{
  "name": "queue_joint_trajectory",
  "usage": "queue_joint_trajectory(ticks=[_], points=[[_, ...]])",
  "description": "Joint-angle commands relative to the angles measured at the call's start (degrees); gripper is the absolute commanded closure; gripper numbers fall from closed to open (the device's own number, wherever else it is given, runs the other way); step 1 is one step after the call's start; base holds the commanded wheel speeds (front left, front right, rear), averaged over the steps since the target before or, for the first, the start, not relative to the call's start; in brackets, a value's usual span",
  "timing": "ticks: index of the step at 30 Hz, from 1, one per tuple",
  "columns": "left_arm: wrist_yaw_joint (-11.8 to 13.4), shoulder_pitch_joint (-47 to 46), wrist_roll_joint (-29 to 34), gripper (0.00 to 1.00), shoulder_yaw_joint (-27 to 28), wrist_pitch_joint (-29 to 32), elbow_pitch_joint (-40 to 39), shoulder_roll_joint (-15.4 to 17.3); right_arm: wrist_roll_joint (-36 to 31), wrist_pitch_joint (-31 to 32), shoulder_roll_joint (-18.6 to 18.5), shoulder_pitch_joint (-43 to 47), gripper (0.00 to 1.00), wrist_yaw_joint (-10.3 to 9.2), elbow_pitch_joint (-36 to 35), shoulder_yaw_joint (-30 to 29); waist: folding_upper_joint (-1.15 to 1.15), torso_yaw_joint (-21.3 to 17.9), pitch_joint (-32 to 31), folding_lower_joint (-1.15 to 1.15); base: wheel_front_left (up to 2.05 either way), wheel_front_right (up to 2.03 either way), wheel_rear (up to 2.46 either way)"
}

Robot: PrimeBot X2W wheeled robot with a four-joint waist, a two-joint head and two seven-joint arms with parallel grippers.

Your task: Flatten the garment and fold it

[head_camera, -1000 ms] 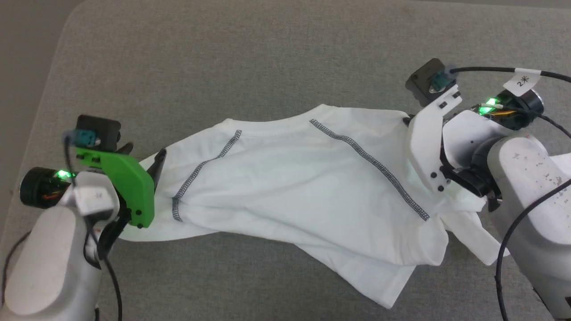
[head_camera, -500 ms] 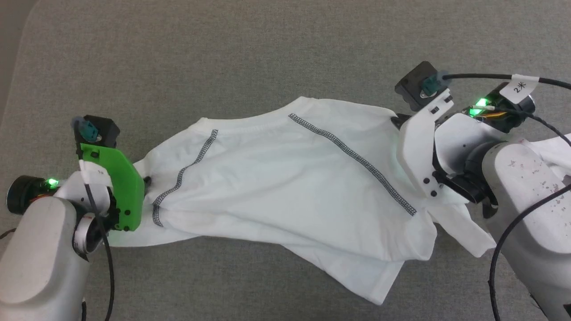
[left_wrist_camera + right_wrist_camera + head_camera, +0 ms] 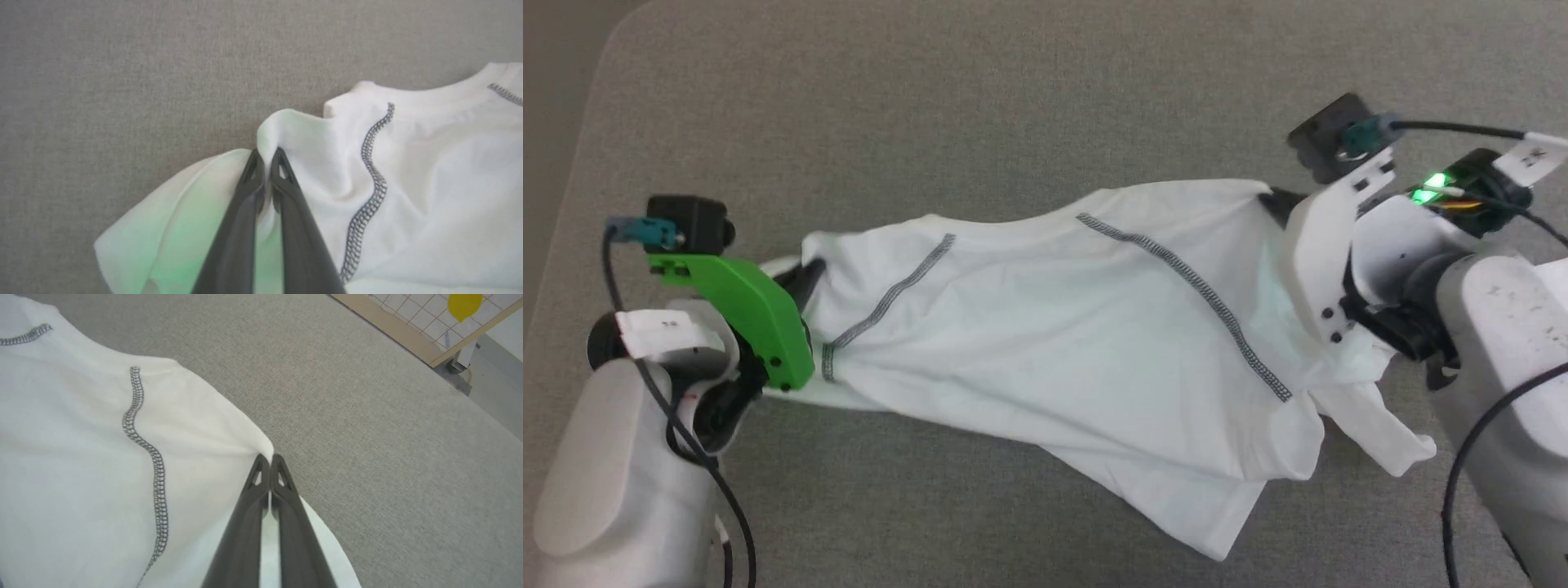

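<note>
A white short-sleeved T-shirt (image 3: 1054, 327) with dark grey zigzag stitching lies slantwise on a grey woven surface (image 3: 931, 98), which shows on every side of the T-shirt. The T-shirt is not flat. Its lower part is doubled under itself, so the hem cannot be followed, and the sleeve at the T-shirt's right end hangs crumpled beside the right forearm.

At the T-shirt's left end, the left gripper (image 3: 810, 271) is mostly hidden in the head view behind a bright green plastic bracket (image 3: 743, 302). The left wrist view shows the left gripper (image 3: 267, 157) with its two dark fingers drawn together on a raised fold of the T-shirt (image 3: 429, 183), cloth caught between them.

At the T-shirt's right end, a white plastic bracket (image 3: 1319, 253) covers most of the right gripper (image 3: 1270, 198). In the right wrist view the right gripper (image 3: 269, 459) is pinched tight on the edge of the T-shirt (image 3: 81, 457), and the cloth pulls to a point at its tips. Beyond the T-shirt, at that view's top corner, a yellow object (image 3: 463, 304) is cut off by the frame in front of a wood-framed grid panel (image 3: 412, 314).

A second ago the left fingers stood apart astride the sleeve. Now they have closed, and creases fan out from that sleeve. The right grip is unchanged. The head camera has also shifted.
</note>
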Motion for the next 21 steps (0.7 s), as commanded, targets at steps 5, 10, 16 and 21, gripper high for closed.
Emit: queue_joint_trajectory(ticks=[5,10,16,21], points=[[0.1,-6.3,-0.7,1.0,2.1,-3.1,-3.2,-0.2,-0.6,-1.5,-1.3,-3.6,1.0,-0.09,-0.5,-5.3,0.0,-0.3,-3.7,0.0,0.0,0.0,0.0],[0.8,-16.3,1.8,1.0,1.5,-3.4,-2.8,0.6,-1.5,-1.2,-4.3,-11.7,1.0,-0.09,-0.1,-5.7,0.0,-1.3,-5.1,0.0,0.0,0.0,0.0],[1.9,-31.9,5.0,1.0,0.7,-5.0,2.3,0.4,-0.6,0.8,-5.4,-26.1,1.0,-0.09,4.8,-3.0,0.0,-3.4,-4.0,0.0,0.0,0.0,0.0],[2.2,-44.4,8.5,1.0,-1.0,-7.9,7.3,0.0,0.0,-0.3,-1.8,-37.5,1.0,-0.09,12.1,-4.4,0.0,-5.2,-2.1,0.0,0.0,0.0,0.0]])
